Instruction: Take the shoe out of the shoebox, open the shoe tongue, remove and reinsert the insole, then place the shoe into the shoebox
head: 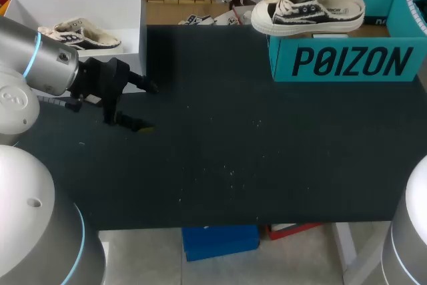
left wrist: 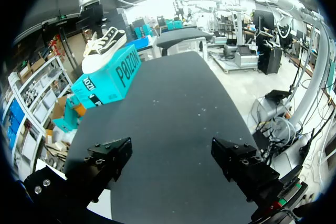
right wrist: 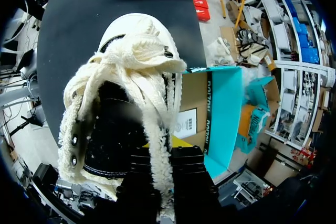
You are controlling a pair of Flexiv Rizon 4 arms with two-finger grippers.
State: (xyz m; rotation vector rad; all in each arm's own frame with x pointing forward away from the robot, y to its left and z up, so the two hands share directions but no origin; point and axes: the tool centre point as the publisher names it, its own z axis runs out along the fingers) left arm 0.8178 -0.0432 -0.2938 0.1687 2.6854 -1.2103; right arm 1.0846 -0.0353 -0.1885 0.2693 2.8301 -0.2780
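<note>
The right gripper [right wrist: 167, 163] seems clamped on the heel rim of the shoe [head: 307, 8], its tips hidden by fleece, holding it just above the teal shoebox [head: 347, 65], probably to lower it in, while the left gripper [head: 147, 107] hangs wide open and empty over the table [head: 233, 165].

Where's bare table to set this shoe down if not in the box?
The widest bare stretch of table runs from the teal shoebox to the near edge, right of the left gripper. Crowded: back left, by the white box and that open gripper; back right, where the shoe hangs over the shoebox.
</note>
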